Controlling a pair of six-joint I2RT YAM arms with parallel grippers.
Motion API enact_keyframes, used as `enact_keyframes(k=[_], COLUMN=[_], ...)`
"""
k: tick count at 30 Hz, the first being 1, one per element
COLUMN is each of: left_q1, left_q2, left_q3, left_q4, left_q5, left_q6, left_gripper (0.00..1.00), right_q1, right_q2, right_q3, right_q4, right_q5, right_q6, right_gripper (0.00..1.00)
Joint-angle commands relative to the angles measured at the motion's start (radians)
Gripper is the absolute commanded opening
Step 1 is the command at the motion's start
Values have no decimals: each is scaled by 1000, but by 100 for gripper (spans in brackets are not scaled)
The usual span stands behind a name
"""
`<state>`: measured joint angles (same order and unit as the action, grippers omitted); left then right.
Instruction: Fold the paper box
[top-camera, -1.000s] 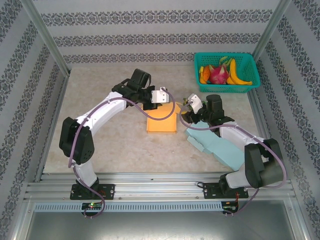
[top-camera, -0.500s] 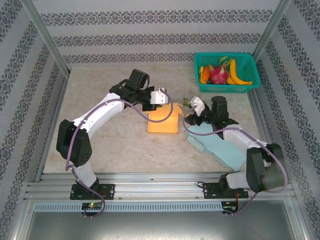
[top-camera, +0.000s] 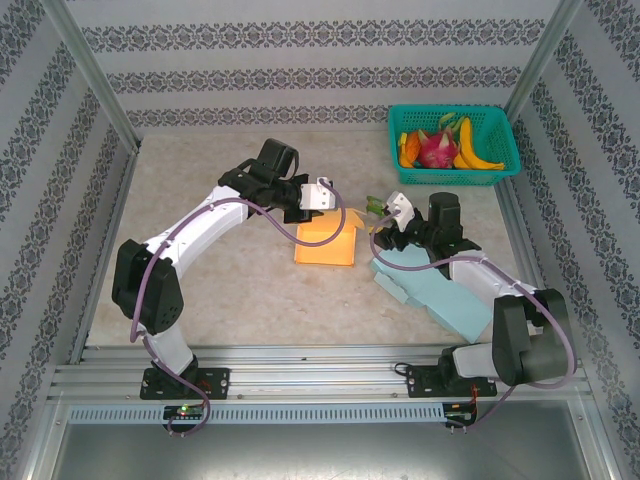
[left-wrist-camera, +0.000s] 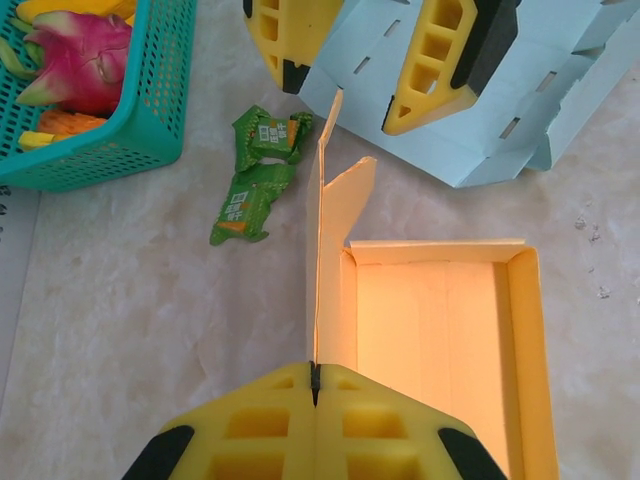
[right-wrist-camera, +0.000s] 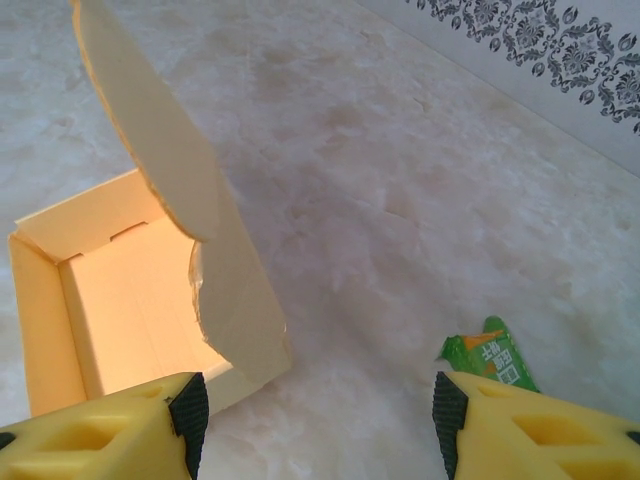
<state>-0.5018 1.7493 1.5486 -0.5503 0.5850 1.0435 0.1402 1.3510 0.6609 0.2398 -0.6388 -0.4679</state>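
The orange box (top-camera: 325, 245) sits mid-table, just left of a flat blue sheet (top-camera: 440, 290). Its tray is already formed, with the walls up on the left, near and right sides. The step in hand looks to be the far wall and its loose flap (left-wrist-camera: 330, 230), which stands upright and juts out to the right past the box's corner.

The left gripper (left-wrist-camera: 315, 375) is at the far edge of the box, jaws pressed together with the flap pinched edge-on between them. It holds the card vertical.

The right gripper (right-wrist-camera: 315, 420) hovers just right of the box, jaws spread wide and holding nothing. In its wrist view the free end of the flap leans toward the gap between the fingers, nearer the left one, but touches neither. In the left wrist view the same fingers hang over the near corner of the blue sheet, and the flap's tip points toward them.

A green wrapper (left-wrist-camera: 255, 180) lies on the table (top-camera: 250, 300) just far of the right gripper. A teal basket (top-camera: 455, 160) of fruit stands at the far right, well apart.

My reading is that the fold is part done — the body is up, and the end tab has yet to be turned and tucked. The next move likely calls for the right gripper to come in on the free end and either close on it or push it round the corner. The left gripper would need to hold the wall steady meanwhile. The card is thin and curves near its tip, so it may buckle rather than crease — a square, gentle approach seems wise.
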Motion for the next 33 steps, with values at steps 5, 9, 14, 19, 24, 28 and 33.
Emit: enact_keyframes(k=[5,9,14,19,24,28,33], left_q1=[-9,-15,-27,-32,-31,-32,-35], left_q2=[-58,-71,-73,-65,-49,-47,-47], left_q3=[-5,-8,-9,-12,-1,-1,-1], left_q4=[-52,-46,-47,-40,-48,-57,-69], left_q5=[71,75,87,38,0,7,20], left_q6=[26,23,23,18,17,20,27], left_gripper=[0,0,0,0,0,0,0], right_q1=[25,32,64,57,25,0,-12], right_q2=[32,31,32,-13,-59,-61,-52], right_q3=[25,25,23,3,-24,-28,-24], right_q4=[25,24,18,14,33,58,72], right_q5=[-6,-40,-71,-97,-74,-66,0], right_q6=[6,0,-30,-44,-22,9,39], right_gripper=[62,62,62,62,63,63,63])
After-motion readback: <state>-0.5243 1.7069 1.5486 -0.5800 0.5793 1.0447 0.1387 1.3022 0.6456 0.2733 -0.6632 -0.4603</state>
